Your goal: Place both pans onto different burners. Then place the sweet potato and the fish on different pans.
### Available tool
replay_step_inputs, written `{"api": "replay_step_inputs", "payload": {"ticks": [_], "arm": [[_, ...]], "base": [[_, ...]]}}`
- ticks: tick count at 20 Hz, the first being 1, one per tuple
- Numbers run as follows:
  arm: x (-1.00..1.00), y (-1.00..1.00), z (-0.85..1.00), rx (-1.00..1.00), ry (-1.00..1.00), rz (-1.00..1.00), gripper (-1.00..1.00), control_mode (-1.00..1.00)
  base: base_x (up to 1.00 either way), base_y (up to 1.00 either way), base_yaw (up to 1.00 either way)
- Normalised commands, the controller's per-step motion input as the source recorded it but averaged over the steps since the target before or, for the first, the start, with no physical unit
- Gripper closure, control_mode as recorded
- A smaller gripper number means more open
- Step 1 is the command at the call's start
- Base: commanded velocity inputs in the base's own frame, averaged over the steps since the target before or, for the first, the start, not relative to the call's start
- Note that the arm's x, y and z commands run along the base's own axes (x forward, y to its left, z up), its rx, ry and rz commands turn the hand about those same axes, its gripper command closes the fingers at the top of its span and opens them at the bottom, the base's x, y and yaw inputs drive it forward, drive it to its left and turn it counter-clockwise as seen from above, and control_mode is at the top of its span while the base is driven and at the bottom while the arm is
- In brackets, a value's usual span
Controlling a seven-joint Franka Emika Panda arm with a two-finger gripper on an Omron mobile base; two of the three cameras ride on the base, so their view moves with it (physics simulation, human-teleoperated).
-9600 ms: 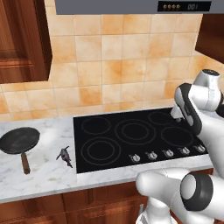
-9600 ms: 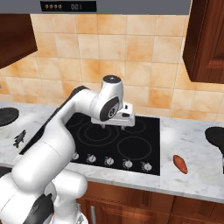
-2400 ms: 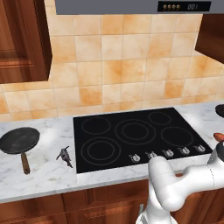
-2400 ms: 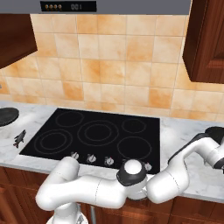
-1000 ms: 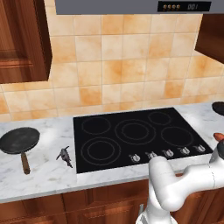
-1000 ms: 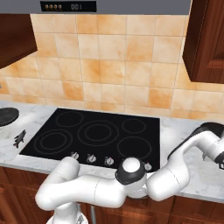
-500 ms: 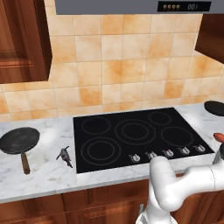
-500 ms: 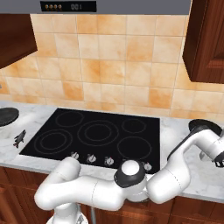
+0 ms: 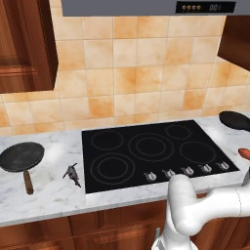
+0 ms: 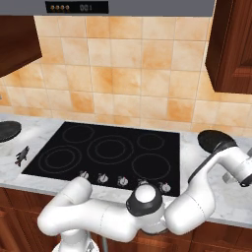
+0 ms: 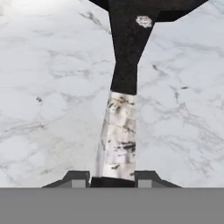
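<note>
The claw (image 11: 112, 180) is clamped on the thin handle (image 11: 117, 131) of the pan with the whitish, black-marked grip (image 10: 215, 140), fingertips (image 11: 75, 178) pressed to either side of it. A moment ago that pan sat nearer the right edge of the marble counter (image 9: 49, 195); now it has slid a little closer to the cooktop (image 9: 151, 151), though it is off the glass and, as far as I can tell, slightly raised. There are two pans: this one and the wooden-handled pan (image 9: 21, 157) far left on the counter. One fish (image 9: 72, 172) lies just beside the cooktop's left edge. One sweet potato (image 9: 244, 153) rests at the right. Five burners (image 9: 148, 146) are marked.
</note>
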Motion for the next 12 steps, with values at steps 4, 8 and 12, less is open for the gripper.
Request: {"api": "replay_step_inputs", "payload": {"ticks": [4,8,12], "arm": [[0.00,0.20,0.24,0.00,0.00,0.16,1.00,-1.00],[-0.03,0.24,0.25,0.00,0.00,0.16,1.00,-1.00],[-0.02,0.15,0.06,0.00,0.00,0.18,1.00,-1.00]], "base": [[0.00,0.00,0.00],[0.00,0.00,0.00],[0.00,0.00,0.00]]}}
